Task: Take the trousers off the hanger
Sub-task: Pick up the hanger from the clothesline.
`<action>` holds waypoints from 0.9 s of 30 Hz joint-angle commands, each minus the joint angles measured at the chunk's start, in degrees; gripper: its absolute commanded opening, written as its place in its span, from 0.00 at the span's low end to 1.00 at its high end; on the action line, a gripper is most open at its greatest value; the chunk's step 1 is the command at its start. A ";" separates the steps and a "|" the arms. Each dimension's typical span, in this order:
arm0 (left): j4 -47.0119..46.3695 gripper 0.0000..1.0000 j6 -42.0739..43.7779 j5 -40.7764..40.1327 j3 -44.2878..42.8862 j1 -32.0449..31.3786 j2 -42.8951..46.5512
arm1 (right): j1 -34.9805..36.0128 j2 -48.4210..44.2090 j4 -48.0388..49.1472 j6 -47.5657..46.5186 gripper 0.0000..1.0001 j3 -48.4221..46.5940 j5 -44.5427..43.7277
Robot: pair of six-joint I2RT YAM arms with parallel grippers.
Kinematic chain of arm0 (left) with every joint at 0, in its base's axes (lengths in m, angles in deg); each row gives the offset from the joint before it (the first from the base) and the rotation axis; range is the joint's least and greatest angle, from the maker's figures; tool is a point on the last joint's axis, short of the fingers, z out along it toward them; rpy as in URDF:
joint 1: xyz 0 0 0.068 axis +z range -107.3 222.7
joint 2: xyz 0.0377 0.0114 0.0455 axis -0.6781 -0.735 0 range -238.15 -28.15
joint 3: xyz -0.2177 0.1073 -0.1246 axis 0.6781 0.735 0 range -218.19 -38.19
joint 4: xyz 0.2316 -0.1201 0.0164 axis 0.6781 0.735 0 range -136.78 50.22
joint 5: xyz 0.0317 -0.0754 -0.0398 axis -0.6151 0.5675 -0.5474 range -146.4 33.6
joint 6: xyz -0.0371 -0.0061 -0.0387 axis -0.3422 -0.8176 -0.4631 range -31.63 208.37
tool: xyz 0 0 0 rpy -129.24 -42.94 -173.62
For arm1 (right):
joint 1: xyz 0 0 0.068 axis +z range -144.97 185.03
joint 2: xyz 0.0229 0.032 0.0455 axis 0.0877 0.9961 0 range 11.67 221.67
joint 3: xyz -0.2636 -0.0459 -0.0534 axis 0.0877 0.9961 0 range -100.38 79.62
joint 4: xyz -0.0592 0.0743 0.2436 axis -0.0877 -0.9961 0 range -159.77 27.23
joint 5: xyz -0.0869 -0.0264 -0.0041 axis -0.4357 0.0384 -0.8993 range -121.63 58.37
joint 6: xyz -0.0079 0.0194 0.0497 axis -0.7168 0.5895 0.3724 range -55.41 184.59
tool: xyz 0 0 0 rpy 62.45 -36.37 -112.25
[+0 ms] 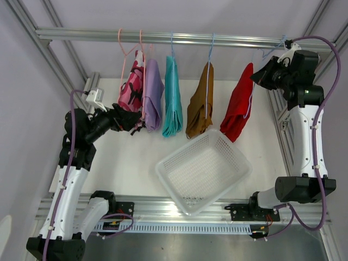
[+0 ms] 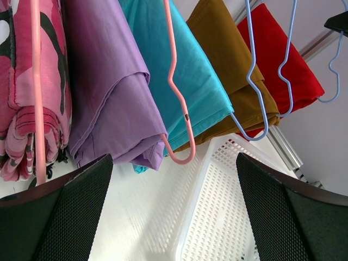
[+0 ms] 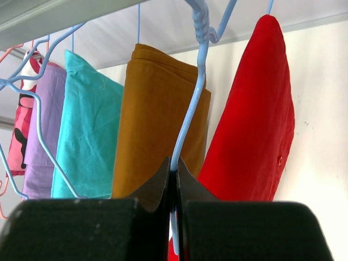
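Left gripper (image 1: 136, 123) near lilac trousers (image 1: 153, 95)

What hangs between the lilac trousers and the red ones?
Two pairs, clear in the top view: the teal trousers beside the lilac trousers, then the brown trousers beside the red trousers.

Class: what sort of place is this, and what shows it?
Likely a robotics lab test bench: an aluminium rail hung with trousers, two bolted robot arms, and a white basket.
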 commanded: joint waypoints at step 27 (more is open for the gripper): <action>-1.08 1.00 -1.50 2.61 -0.82 0.19 -0.19 | -0.82 -7.06 16.05 -2.43 0.00 -8.39 -3.45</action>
